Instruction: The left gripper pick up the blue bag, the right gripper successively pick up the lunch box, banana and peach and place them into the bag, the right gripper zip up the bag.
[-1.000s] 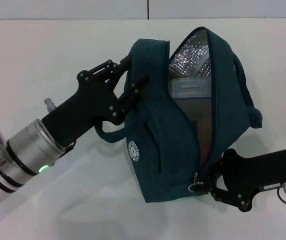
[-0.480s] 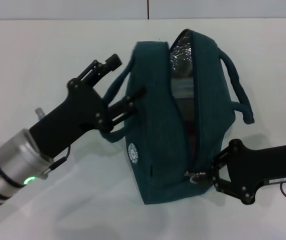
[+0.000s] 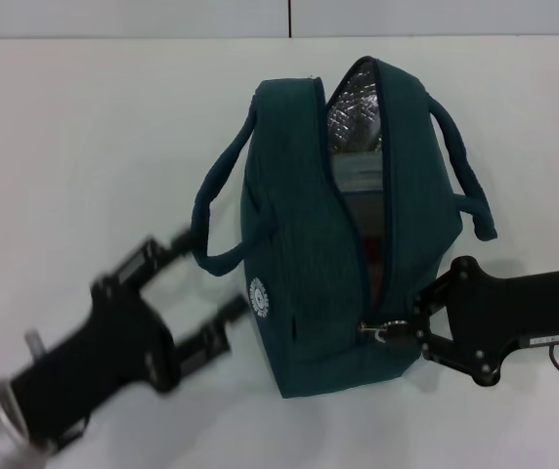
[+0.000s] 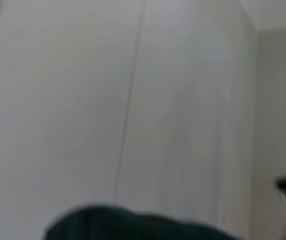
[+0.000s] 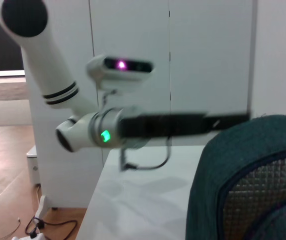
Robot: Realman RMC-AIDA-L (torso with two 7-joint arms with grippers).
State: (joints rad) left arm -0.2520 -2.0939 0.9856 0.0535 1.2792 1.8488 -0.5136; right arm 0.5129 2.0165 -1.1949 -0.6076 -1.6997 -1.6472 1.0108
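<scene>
No text can be read; the round white logo [image 3: 259, 295] on the bag [image 3: 299, 244] is illegible.

— Bright and even over the white tabletop [image 3: 84, 127] in the head view; soft shadows only, pooled close under the blue bag [image 3: 338, 225]. Mild sheen on the foil lining [image 3: 353, 117], no hard glare.

— Heavy motion blur on the left gripper [image 3: 177, 293] toward the near left corner; sharp on the right gripper [image 3: 418, 330].

— Left wrist view washed out, smeared, nearly featureless. Right wrist view dimmer, with streaked blur across the far arm [image 5: 148, 127], its green light [image 5: 104, 135] glowing.
</scene>
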